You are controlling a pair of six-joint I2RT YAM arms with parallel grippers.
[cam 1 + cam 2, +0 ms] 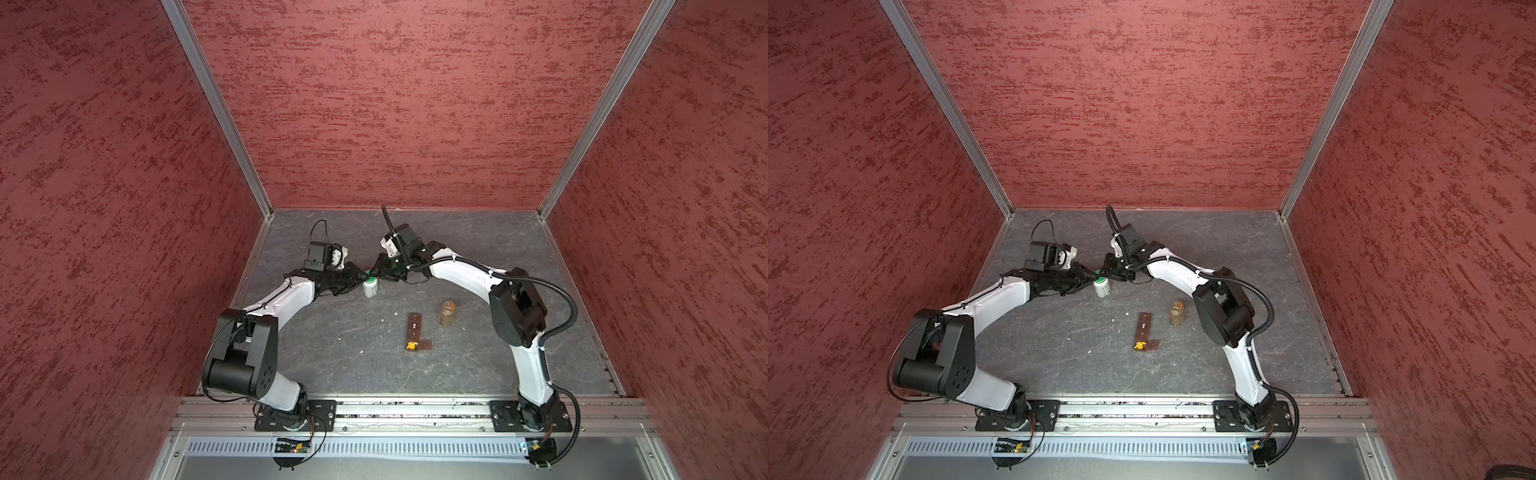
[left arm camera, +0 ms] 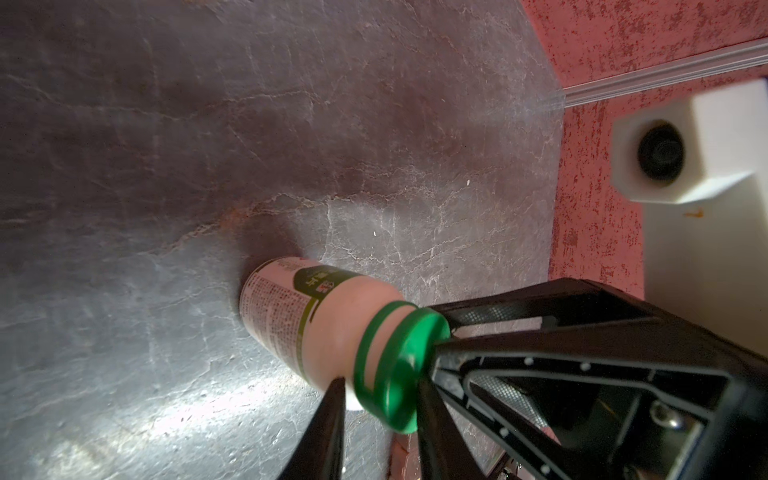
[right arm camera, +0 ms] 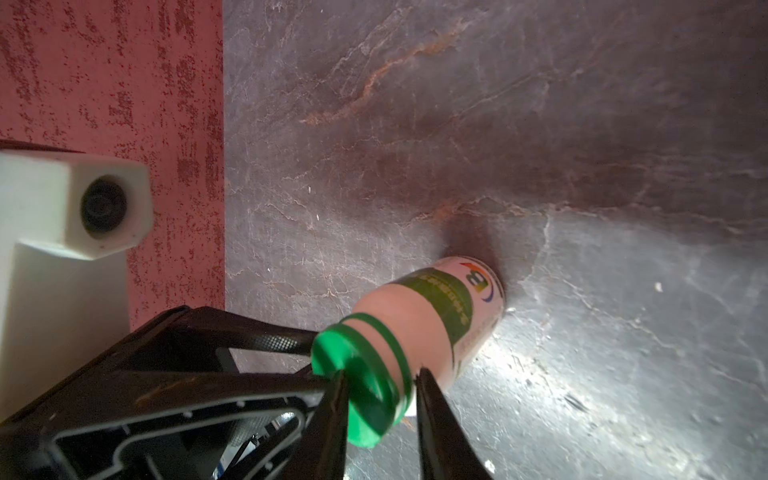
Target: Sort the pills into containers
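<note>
My left claw (image 2: 380, 395) and right claw (image 3: 380, 382) both flank the white bottle's (image 1: 370, 288) green cap (image 3: 357, 374), fingers narrowly apart. I cannot tell whether they pinch it. The containers (image 1: 415, 328), with yellow pills (image 1: 411, 345) in one cell, lie well in front of them.

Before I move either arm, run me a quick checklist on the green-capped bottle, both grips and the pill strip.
1. Stance of the white bottle: upright on the table. Ok.
2. Removal of the green cap: it sits on the neck. Not ok.
3. Hold of the left gripper: its jaws flank the cap, but whether they clamp it is unclear. Cannot tell.
4. Hold of the right gripper: its jaws flank the cap too. Cannot tell.
5. Open cell in the container strip: the near end lid is flipped out and the pills lie inside. Ok.
6. Position of the amber bottle: upright, apart from the strip. Ok.
</note>
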